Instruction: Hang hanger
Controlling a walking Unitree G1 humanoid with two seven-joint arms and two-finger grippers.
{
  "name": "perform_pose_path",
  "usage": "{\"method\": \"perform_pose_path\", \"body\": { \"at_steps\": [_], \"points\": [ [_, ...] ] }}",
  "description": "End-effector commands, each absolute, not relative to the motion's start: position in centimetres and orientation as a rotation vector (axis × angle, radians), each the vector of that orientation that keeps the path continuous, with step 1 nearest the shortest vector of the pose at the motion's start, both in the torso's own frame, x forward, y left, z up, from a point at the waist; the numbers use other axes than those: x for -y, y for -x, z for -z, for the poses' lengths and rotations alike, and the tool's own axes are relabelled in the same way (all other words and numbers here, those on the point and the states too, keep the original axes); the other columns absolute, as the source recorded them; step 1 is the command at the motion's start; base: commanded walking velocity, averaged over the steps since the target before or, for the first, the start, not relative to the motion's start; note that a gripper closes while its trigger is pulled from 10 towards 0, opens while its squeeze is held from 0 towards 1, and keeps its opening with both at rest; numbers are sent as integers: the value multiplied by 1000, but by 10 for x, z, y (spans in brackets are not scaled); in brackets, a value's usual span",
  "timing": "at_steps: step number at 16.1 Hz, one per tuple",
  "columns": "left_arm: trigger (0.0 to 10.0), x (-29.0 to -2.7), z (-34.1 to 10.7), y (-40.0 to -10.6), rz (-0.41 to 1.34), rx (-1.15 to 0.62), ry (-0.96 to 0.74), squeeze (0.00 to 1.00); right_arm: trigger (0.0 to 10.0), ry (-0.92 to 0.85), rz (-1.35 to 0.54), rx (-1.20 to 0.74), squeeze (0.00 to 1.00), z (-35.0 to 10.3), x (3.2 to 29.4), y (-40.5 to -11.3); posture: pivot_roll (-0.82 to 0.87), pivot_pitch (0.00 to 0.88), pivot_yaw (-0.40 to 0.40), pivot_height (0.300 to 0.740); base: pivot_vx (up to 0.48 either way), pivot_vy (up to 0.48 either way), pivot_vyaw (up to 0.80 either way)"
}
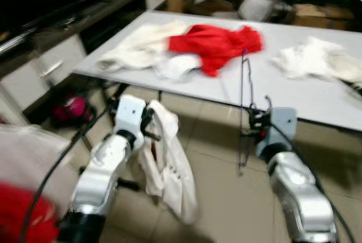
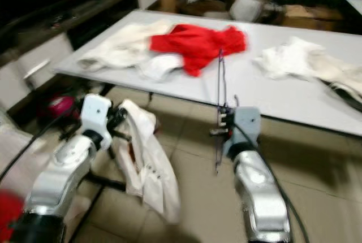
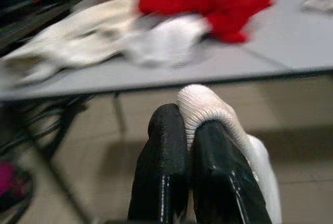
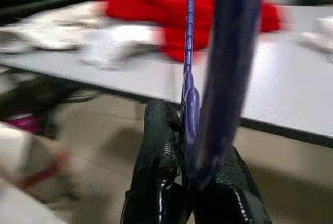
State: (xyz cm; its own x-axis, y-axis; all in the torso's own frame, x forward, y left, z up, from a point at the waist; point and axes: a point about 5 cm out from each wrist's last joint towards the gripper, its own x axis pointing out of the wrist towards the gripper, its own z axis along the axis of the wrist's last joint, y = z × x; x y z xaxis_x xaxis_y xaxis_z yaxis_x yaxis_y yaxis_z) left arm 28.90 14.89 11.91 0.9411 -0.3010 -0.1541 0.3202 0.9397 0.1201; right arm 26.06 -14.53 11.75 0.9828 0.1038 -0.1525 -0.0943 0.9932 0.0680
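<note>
Left eye view, lower left: our left gripper (image 1: 151,125) is clamped on a white garment (image 1: 167,166) dangling over the floor. Right of centre, our right gripper (image 1: 250,125) pinches a dark wire hanger (image 1: 243,93), upright before the table (image 1: 317,104).

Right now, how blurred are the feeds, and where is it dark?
Both eye views are motion-smeared, with the far-left cabinet in deep shade. Left wrist view: fingers fairly sharp on the white garment, table soft. Right wrist view: the hanger is a blurred streak.
</note>
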Motion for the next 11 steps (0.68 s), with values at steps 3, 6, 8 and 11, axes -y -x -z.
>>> {"method": "perform_pose_path", "body": {
  "at_steps": [3,6,8,11],
  "points": [
    [10000,-149,-124,-292,293,-117,-96,0,10000,-49,-99,-139,0,-123,147,-263,-46,0,48,740,0,-160,0],
    [10000,-152,-129,-297,283,-100,-118,0,10000,-27,-123,-134,0,-125,150,-266,-46,0,46,740,0,0,0],
    [10000,-155,-134,-301,293,-79,-101,0,10000,-2,-183,-109,0,-133,152,-269,-54,0,51,740,0,0,0],
    [10000,-155,-137,-303,329,-76,-106,0,10000,8,-245,-95,0,-140,151,-271,-59,0,54,740,0,0,-533]
  ]
}}
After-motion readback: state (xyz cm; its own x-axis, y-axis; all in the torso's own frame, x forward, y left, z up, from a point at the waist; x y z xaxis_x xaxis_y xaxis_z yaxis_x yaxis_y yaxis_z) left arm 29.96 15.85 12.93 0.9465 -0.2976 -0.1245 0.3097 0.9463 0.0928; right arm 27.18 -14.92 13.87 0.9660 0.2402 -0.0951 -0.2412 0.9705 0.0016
